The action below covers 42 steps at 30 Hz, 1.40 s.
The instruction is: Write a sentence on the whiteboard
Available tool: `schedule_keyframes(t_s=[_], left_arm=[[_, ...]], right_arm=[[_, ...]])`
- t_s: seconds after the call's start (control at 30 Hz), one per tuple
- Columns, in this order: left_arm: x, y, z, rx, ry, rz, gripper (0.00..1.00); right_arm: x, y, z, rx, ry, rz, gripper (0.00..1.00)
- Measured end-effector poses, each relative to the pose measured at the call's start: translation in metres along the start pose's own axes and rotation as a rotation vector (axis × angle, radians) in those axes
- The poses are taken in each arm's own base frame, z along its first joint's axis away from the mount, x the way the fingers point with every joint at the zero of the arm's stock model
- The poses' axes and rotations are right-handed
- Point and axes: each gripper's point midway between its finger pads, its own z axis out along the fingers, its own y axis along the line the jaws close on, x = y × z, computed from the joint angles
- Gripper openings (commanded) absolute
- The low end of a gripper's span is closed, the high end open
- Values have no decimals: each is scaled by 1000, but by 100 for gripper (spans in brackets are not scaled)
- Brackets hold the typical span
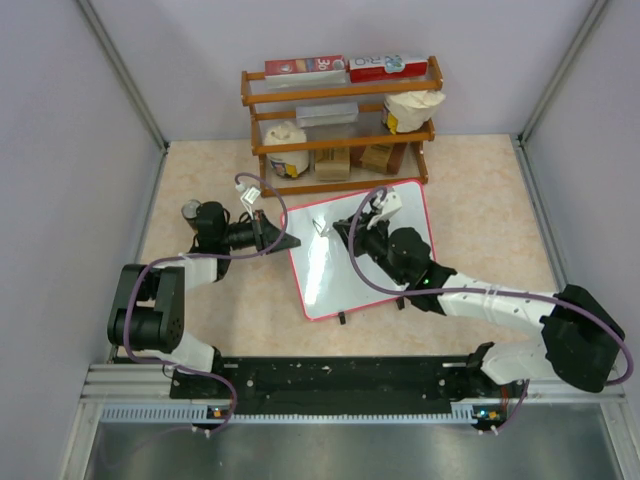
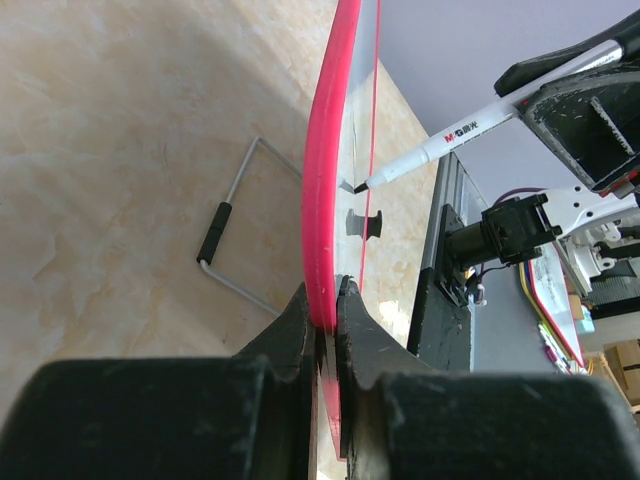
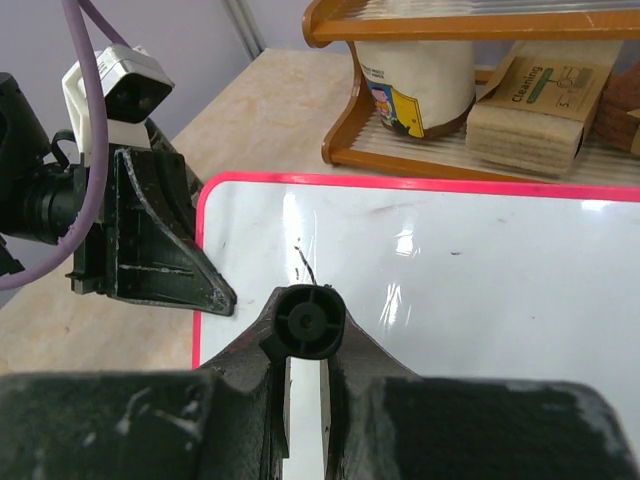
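Whiteboard (image 1: 330, 285) lies on the table (image 1: 480, 210) just in front of the wooden rack (image 1: 340, 130), skewed to it. My left gripper (image 2: 328, 300) is pinched tight on the board's red frame, on the edge toward the rack's left end, and my right gripper (image 3: 305, 350) is clamped around a white marker (image 2: 465, 128) over the board. Marker tip touches the white surface beside a short black stroke (image 3: 303, 262), near the back left corner.

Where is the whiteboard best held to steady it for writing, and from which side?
Grip the whiteboard by its thin red frame at the left edge, coming in from the left, as the left gripper does. The rim is slim enough for the jaws, and the white face is left free for the marker in the right gripper.
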Motion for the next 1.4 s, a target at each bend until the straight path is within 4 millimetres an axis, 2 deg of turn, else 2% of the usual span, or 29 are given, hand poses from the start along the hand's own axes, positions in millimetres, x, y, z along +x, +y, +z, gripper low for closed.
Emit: schedule_keyframes(t_s=[0.13, 0.3, 0.37, 0.93, 1.2, 1.4], left_arm=[[0, 0, 0, 1, 0, 2, 0], [0, 0, 0, 1, 0, 3, 0], [0, 0, 0, 1, 0, 3, 0], [0, 0, 0, 1, 1, 3, 0], [0, 0, 0, 0, 1, 2, 0], [0, 0, 0, 0, 1, 0, 0]], right_arm=[[-3, -5, -10, 8, -7, 18, 0], [-36, -13, -18, 18, -92, 53, 0], [-40, -17, -18, 28, -102, 55, 0], [-31, -13, 0, 14, -58, 29, 0], [-15, -17, 6, 30, -23, 23, 0], [-16, -16, 7, 28, -31, 29, 0]])
